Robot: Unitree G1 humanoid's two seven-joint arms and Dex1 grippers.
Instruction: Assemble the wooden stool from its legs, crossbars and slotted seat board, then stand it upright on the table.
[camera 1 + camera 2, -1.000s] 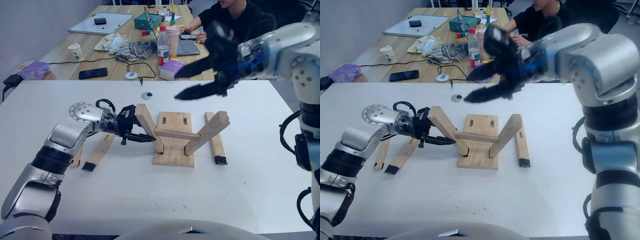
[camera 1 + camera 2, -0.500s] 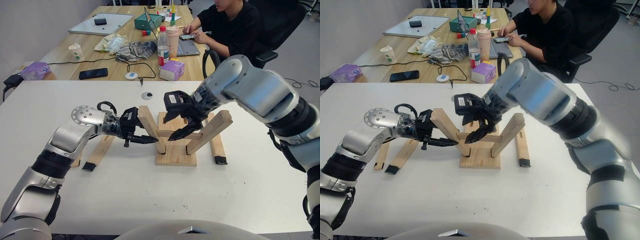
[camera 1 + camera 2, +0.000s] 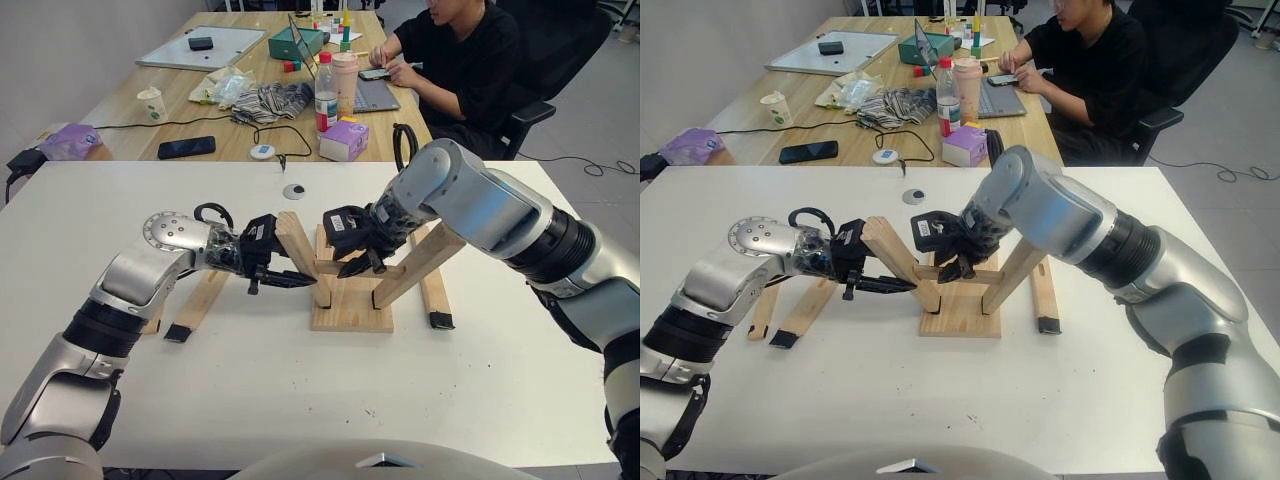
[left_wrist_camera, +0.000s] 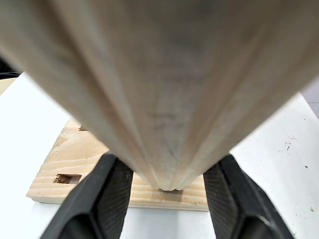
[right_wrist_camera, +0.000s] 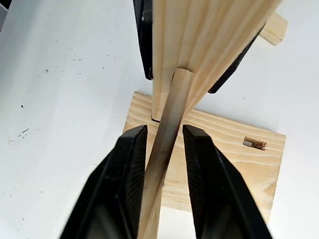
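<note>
The slotted seat board [image 3: 350,305] lies flat on the white table. Two legs stand slanted in its slots: the left leg [image 3: 297,245] and the right leg [image 3: 425,262], joined by a thin crossbar [image 3: 385,270]. My left gripper [image 3: 284,279] is shut on the left leg [image 4: 164,99], one finger [image 4: 107,194] on each side of it. My right gripper [image 3: 352,258] is closing and straddles the crossbar [image 5: 162,159], with narrow gaps to its fingers [image 5: 130,169]. The board [image 5: 239,159] lies beneath.
Two loose wooden pieces [image 3: 202,300] lie on the table left of the board, and another leg [image 3: 433,295] lies flat behind the right leg. A small round disc [image 3: 293,191] sits farther back. A cluttered wooden desk [image 3: 180,100] stands beyond the table.
My right arm has come down from high over the table's back edge to the crossbar, and its fingers have narrowed around it. The left gripper still holds the left leg.
</note>
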